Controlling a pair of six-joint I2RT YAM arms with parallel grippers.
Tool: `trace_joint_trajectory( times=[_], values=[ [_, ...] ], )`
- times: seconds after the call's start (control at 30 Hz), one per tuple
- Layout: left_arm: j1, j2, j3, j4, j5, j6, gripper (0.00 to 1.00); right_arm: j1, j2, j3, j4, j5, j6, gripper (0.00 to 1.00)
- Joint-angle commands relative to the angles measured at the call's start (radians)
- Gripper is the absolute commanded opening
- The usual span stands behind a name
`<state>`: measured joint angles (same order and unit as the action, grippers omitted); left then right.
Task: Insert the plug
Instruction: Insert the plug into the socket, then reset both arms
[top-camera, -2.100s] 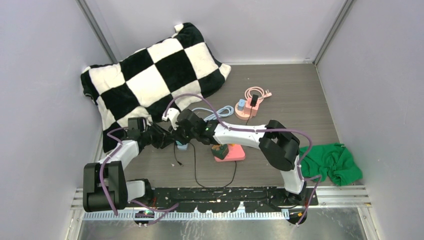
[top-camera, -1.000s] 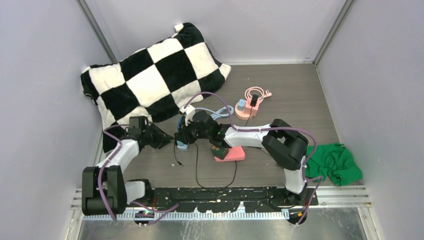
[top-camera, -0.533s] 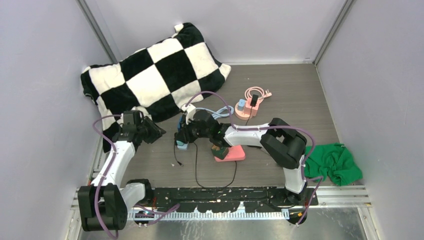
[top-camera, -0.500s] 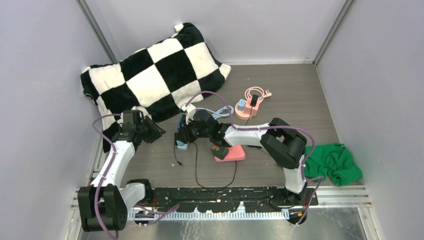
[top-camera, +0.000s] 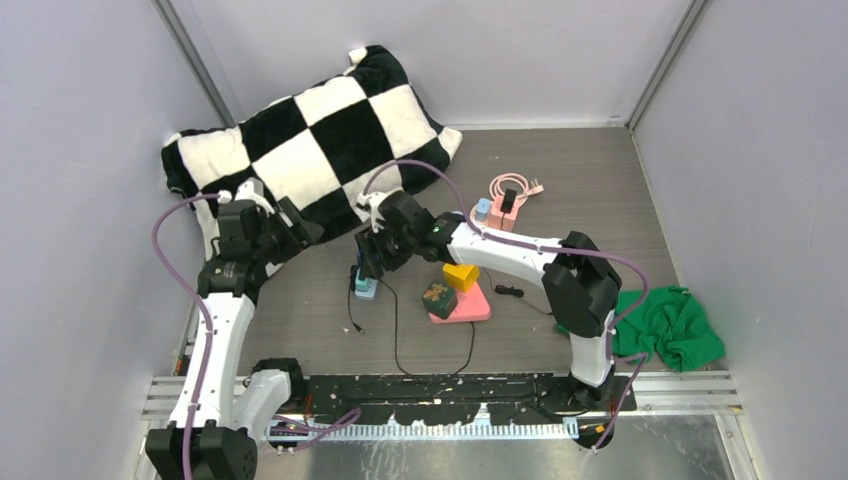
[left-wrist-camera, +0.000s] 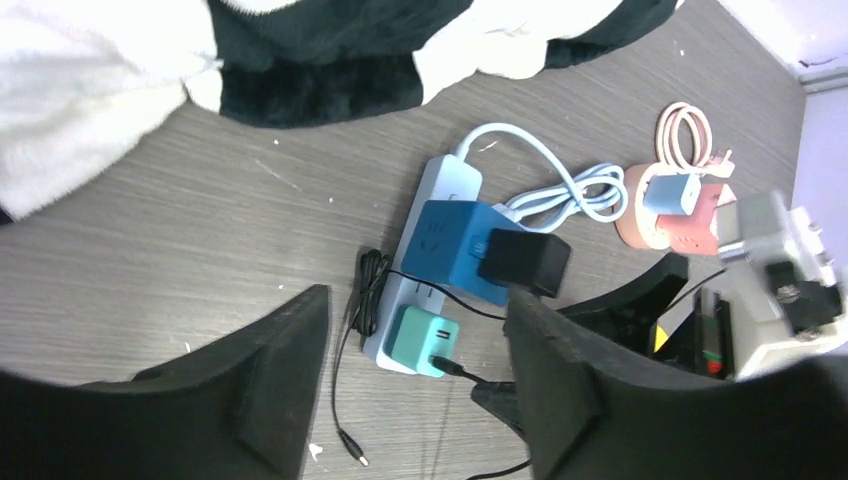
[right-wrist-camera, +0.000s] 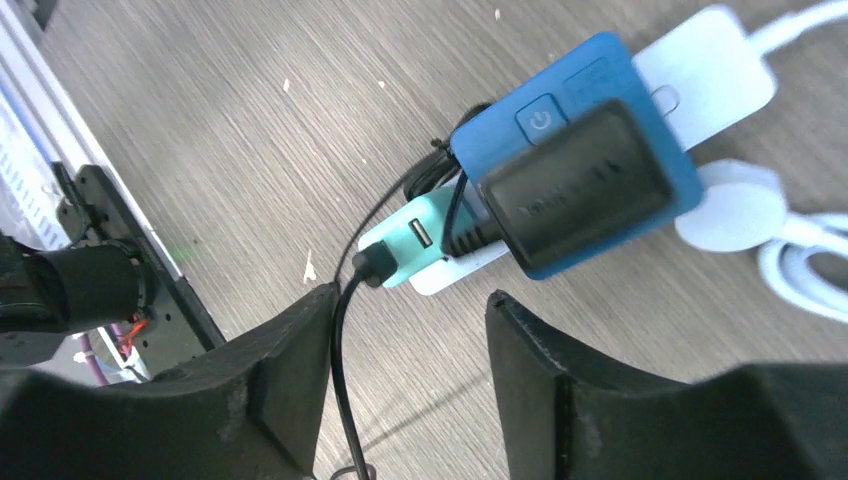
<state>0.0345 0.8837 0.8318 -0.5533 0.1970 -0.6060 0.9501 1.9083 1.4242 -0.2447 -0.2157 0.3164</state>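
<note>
Top external view: one black-and-white checked pillow (top-camera: 310, 140) lies at the far left of the grey counter (top-camera: 580, 190), and one green cloth (top-camera: 665, 325) at the near right. There is one white power strip (left-wrist-camera: 445, 180) with three pieces on it: a blue cube adapter (left-wrist-camera: 445, 245), a teal USB charger (left-wrist-camera: 425, 341) and the black plug (left-wrist-camera: 523, 262). The plug sits flat against a face of the cube (how deep its prongs go is hidden). A black cable (top-camera: 395, 340) runs from the teal charger toward the near edge.

The left gripper (left-wrist-camera: 417, 298) hangs above the strip, beside the pillow, its fingers apart with nothing between them and touching nothing. The right gripper (right-wrist-camera: 412, 297) is also parted to a middling gap and empty. It hovers over the strip, clear of the plug, which shows beyond its fingers.

A pink base (top-camera: 470, 305) just right of the strip carries two blocks, one yellow block (top-camera: 460, 275) and one dark green block (top-camera: 438, 298). Farther back, a pink round stand (top-camera: 497, 215) holds two small chargers, one blue and one black, with a coiled pink cable (top-camera: 510, 185) beside it.
</note>
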Motion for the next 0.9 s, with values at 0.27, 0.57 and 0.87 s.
trace_joint_trajectory(
  times=[0.27,0.57,0.87],
  values=[
    [-0.021,-0.087,0.096,-0.020,0.141,0.118,1.00,-0.008,-0.232,0.082,-0.148,0.015,-0.015,0.99],
    [-0.147,-0.179,0.099,0.145,0.337,0.059,1.00,-0.008,-0.640,-0.074,-0.396,0.499,0.179,1.00],
    [-0.163,-0.239,0.067,0.275,0.474,-0.003,1.00,-0.010,-1.022,-0.237,-0.545,0.777,0.284,1.00]
  ],
)
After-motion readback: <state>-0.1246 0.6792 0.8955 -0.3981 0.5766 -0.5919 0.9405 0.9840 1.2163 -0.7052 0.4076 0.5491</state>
